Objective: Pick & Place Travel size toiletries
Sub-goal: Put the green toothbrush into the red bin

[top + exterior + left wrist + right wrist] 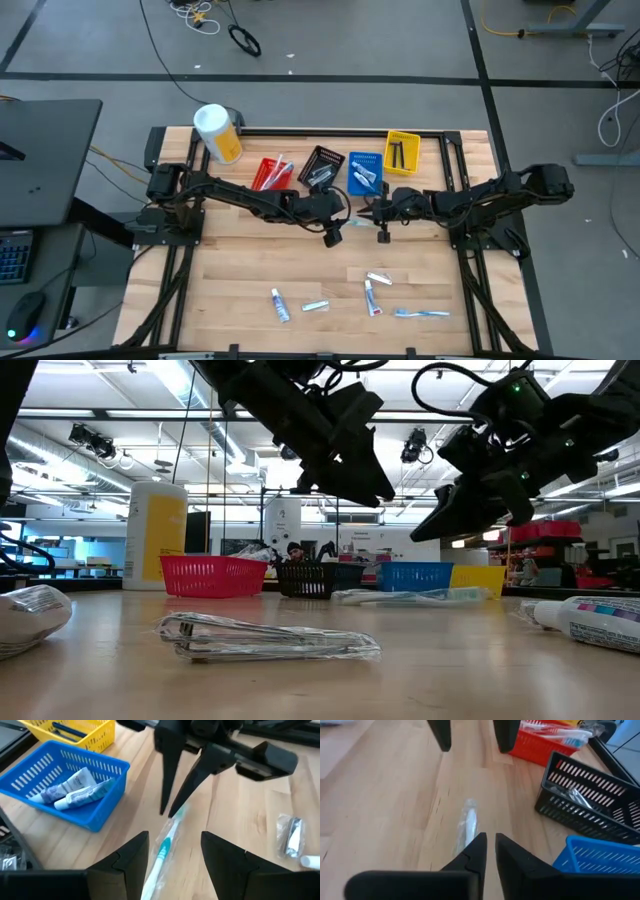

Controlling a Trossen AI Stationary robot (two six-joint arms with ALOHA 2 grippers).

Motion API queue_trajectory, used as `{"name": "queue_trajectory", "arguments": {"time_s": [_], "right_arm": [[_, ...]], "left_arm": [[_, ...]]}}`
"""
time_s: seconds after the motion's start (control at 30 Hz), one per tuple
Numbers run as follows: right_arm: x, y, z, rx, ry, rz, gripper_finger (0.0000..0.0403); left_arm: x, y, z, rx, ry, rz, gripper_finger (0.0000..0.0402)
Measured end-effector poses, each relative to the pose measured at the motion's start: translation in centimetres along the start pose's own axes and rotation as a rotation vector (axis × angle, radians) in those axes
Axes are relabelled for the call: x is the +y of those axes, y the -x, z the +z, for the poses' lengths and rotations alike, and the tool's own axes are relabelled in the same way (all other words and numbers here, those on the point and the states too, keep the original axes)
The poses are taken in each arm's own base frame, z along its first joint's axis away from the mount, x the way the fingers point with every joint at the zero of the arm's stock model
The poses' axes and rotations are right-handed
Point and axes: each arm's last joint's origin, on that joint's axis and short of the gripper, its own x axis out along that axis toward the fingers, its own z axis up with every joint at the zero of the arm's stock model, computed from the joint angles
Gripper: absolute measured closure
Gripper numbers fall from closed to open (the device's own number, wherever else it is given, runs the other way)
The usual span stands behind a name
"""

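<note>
Presently we find both arms meeting near the middle of the table point(250, 260), just in front of the row of bins. Between them lies a wrapped toothbrush point(165, 851) with a teal and white handle, flat on the wood.

Left gripper point(333, 234): its fingers point(122, 865) stand wide apart, well above the toothbrush, holding nothing. They do not touch the wrap.

Right gripper point(167, 812): fingers nearly together, tips pointed down at the far end of the toothbrush. The low view shows the tips well above the wrap; they neither pinch it nor touch it.

Bins along the back: red bin point(271, 174) with toothbrushes, black bin point(322, 166) with a wrapped item, blue bin point(65, 795) with two small tubes point(75, 790), yellow bin point(402, 152) with dark items. A yellow canister point(217, 133) stands at the back-left corner.

Near the front edge, well apart from the grippers, lie more toiletries: several small tubes point(280, 305) and a blue toothbrush point(422, 314).
</note>
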Motion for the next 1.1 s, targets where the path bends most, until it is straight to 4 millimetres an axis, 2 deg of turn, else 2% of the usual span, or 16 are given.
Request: {"name": "queue_trajectory", "arguments": {"time_s": [0.13,0.37,0.6,0.9,1.1], "right_arm": [[0.0,0.0,-0.2,0.021,0.005,0.004,0.0390],[0.2,0.0,-0.6,0.060,-0.011,0.047,0.0381],[0.1,-0.4,-2.5,0.225,-0.140,0.057,0.0330],[0.5,-1.6,-4.1,0.307,-0.231,0.103,0.0240],[0.5,-1.8,-4.2,0.312,-0.219,0.093,0.0224]], "left_arm": [[0.0,0.0,-0.1,0.006,-0.002,0.011,0.0213],[0.1,0.0,-0.1,0.004,-0.002,0.016,0.0213],[0.1,0.0,-0.1,0.003,-0.002,0.017,0.0213],[0.1,0.0,0.0,0.002,-0.001,0.016,0.0213],[0.1,0.0,0.0,0.002,0.000,0.016,0.0213]]}}
